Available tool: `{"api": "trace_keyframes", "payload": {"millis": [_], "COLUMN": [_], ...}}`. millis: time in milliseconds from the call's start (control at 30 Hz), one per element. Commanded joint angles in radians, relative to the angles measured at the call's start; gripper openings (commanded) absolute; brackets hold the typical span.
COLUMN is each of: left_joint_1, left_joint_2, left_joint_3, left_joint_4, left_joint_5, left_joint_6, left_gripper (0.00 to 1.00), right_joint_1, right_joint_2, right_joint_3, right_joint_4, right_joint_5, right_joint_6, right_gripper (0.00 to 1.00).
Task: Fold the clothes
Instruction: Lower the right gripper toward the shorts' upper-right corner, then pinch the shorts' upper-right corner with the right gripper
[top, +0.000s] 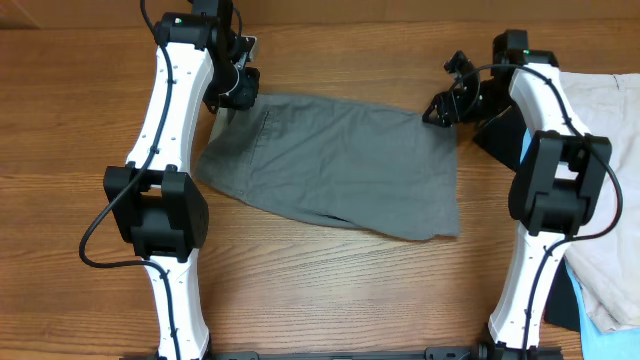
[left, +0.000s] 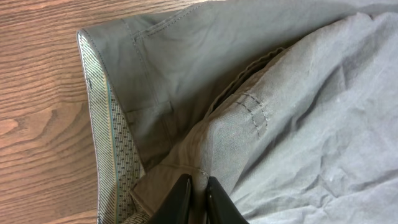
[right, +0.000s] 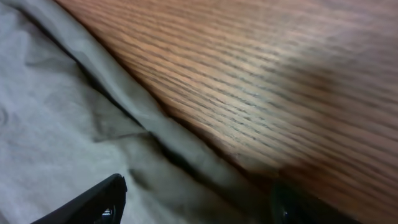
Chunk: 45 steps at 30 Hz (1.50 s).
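Wooden table (top: 330, 300), warm brown grain (running lengthwise), evenly lit, no floor visible

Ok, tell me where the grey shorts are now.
In the overhead view the grey shorts lie spread mid-picture on the table, with the left claw at their far-left corner and the right claw at their far-right corner.

- Left arm (top: 170, 100): white links, black joints, green light, looping black cable.
- Right arm (top: 540, 95): same white and black, green light.
- Fingers (left: 180, 199): black.
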Motion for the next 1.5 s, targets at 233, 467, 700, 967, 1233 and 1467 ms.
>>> {"api": "trace_keyframes", "payload": {"millis": [233,467,700,967,1233,1467], "left_joint_1": [0.012,0.012,0.012,0.012,0.012,0.012], "left_joint_2": [-0.008,-0.008,-0.008,-0.008,-0.008,-0.008], "left_joint_3": [0.008,0.008,0.008,0.008,0.008,0.008], "left_joint_4": [0.003,0.010,0.010,0.018,0.018,0.027], "left_joint_5": [0.000,0.001,0.000,0.001,0.001,0.001], "left_joint_6": [-0.013,-0.013,-0.013,-0.013,-0.013,-0.014], "left_gripper": [0.14,0.15,0.15,0.15,0.16,0.17], "right_joint_1": [0.005,0.005,0.005,0.006,0.007,0.013], "right_joint_2": [0.014,0.011,0.010,0.010,0.010,0.010], "right_joint_3": [0.002,0.016,0.094,0.093,0.094,0.124], "right_joint_4": [0.029,-0.009,-0.157,-0.249,-0.196,-0.166], "right_joint_5": [-0.126,-0.134,-0.116,-0.080,-0.081,-0.068], "right_joint_6": [-0.007,0.000,-0.001,-0.001,0.010,0.140], "right_gripper": [0.62,0.40,0.49,0.56,0.66,0.66]}}
